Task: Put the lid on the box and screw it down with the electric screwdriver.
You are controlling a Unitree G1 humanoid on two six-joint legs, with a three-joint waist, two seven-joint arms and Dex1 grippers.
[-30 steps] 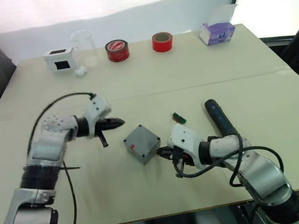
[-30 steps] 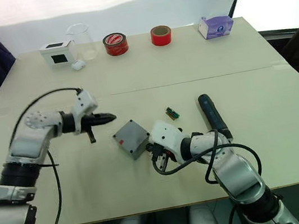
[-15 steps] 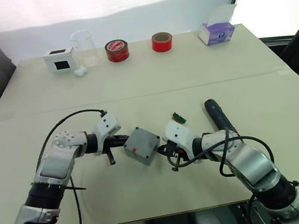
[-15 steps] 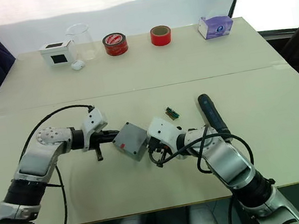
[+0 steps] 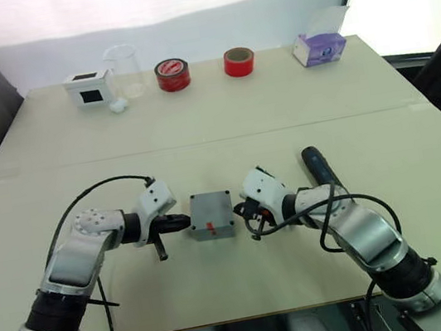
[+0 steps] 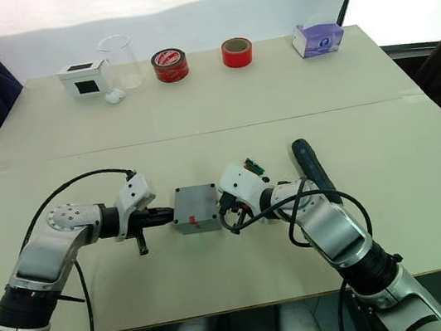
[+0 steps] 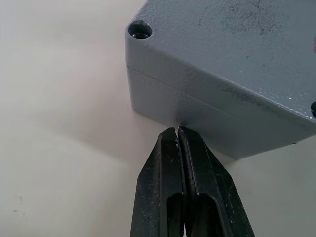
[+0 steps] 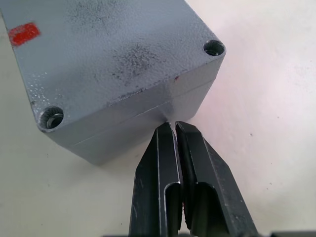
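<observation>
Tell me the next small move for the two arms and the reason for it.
Probably draw the right gripper back toward the electric screwdriver lying beside that arm. The lid already sits on the box, squared between both shut grippers, left gripper at the opposite side, and the corner holes face up.

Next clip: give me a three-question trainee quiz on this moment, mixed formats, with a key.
1. True or false: both pincers are shut, tips at opposite sides of the grey plastic box.
2. Where is the long black electric screwdriver? A) in the right pincer B) on the table C) in the left pincer
3. Fill in: the box's corner holes hold ___ screws.

Key: 1 true; 2 B; 3 no.
</observation>
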